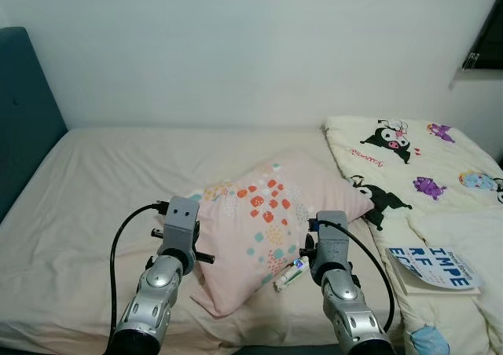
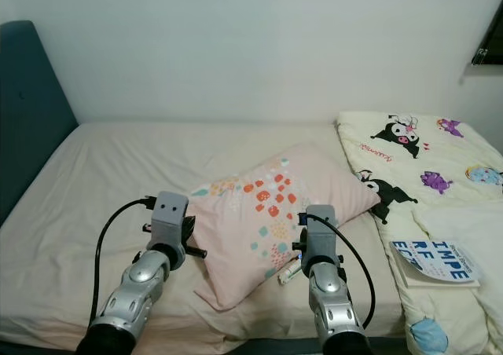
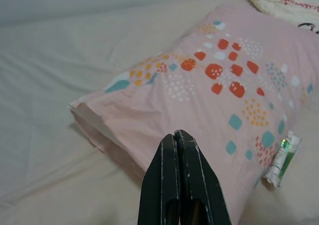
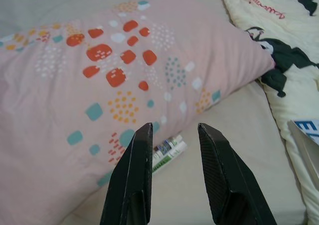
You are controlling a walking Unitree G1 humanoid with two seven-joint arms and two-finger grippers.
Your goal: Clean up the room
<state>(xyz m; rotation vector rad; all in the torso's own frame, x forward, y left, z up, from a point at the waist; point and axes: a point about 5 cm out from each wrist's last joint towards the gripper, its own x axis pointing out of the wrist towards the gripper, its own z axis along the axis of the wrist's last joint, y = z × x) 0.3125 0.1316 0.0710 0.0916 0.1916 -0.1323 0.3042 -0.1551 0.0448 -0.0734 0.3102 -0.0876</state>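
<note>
Our wrist views settle the fingers: left gripper (image 3: 180,135) clenched empty over the pillow (image 3: 209,90), right gripper (image 4: 174,130) spread above the tube (image 4: 167,153).

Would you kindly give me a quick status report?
Left gripper shut, right gripper open, both over the bed. Pillow untouched. Small tube beside it.

Pillow (image 1: 271,221): pale pink, scattered clusters of red-orange, teal, white and yellow dotted squares. Bed sheet (image 1: 102,190): plain cream. Headboard (image 1: 23,111), far left: dark teal. Wall (image 1: 236,49): off-white. Quilt (image 1: 424,162), right: cream with black, purple and blue cartoon figures. Small tube (image 1: 289,276) near pillow: white with green. Booklet (image 1: 436,267), near right: white, large dark blue letters. Both hands: black fingers (image 4: 134,175), silver arms.
</note>
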